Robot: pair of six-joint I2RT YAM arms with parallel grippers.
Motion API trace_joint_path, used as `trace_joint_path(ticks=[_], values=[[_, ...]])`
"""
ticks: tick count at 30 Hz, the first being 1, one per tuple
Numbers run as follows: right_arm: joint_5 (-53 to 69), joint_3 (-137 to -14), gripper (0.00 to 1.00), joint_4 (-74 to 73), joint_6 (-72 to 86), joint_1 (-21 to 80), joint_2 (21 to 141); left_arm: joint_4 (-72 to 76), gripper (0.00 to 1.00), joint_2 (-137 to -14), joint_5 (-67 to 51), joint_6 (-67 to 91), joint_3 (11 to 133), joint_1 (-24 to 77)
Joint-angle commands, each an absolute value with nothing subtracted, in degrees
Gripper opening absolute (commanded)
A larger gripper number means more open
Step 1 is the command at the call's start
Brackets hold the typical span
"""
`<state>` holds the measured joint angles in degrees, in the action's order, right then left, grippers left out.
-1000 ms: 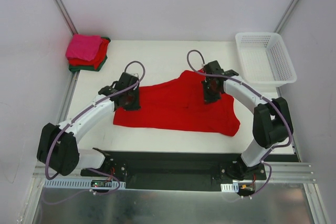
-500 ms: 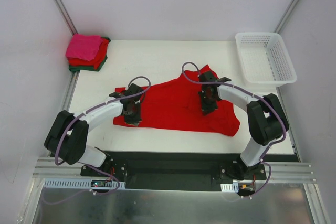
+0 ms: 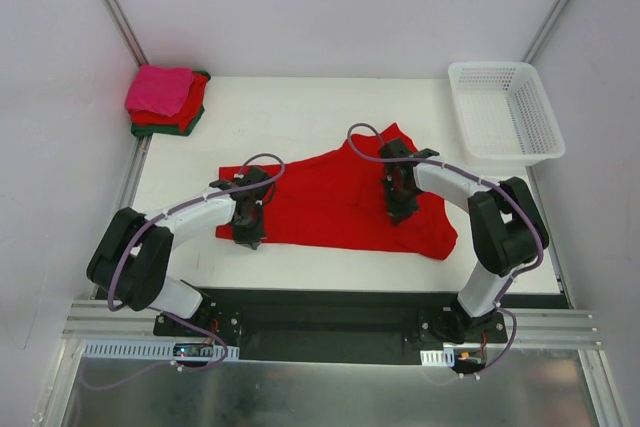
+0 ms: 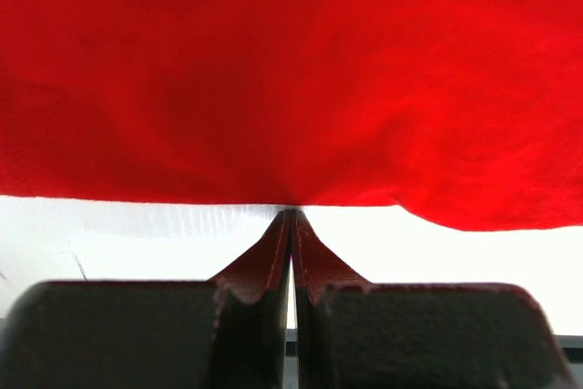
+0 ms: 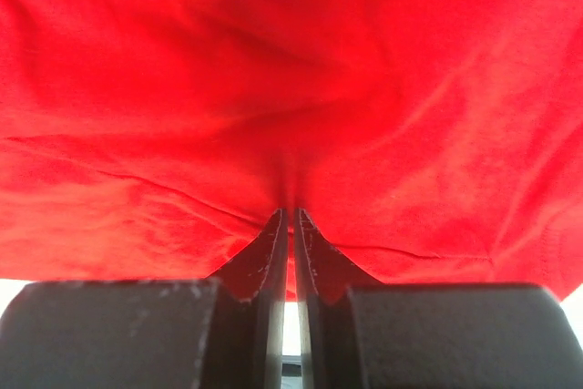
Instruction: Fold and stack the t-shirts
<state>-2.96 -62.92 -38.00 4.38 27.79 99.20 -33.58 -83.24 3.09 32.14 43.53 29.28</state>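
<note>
The bright red t-shirt (image 3: 330,199) has the closed left end effector at its near-left hem, and the closed right end effector (image 5: 290,217) over mid-cloth.

The bright red plain cloth t-shirt (image 3: 340,202) is one even red with no print, darker only along its creases; the small stack of folded cloth shirts (image 3: 160,92) shows hot pink on top, red beneath, dark green at the bottom; the white plastic lattice basket (image 3: 505,112) has a regular grid of holes; the flat white table top (image 3: 300,107) is plain; the left gripper (image 4: 290,216) and right gripper (image 5: 290,216) are matt charcoal black, tinged red near the tips.
</note>
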Motion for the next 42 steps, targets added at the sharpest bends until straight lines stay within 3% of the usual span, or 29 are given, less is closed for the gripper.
trace_joint_path(ticks=[1,13,28,42], values=[[-6.5,-62.49,0.09,-41.39,5.71,28.04,99.67,-36.91,0.0,-80.86,3.17,34.1,41.92,29.53],[-2.73,-62.05,0.1,-38.06,4.83,28.48,92.81,-32.44,0.0,-66.36,7.02,32.08,48.78,29.62],[-1.14,-61.7,0.1,-36.13,4.48,29.62,93.77,-31.2,0.0,-80.76,18.54,35.68,47.72,29.53],[-0.53,-66.01,0.1,-36.3,3.96,30.06,97.03,-33.14,0.0,-79.1,14.6,40.95,40.53,29.53]])
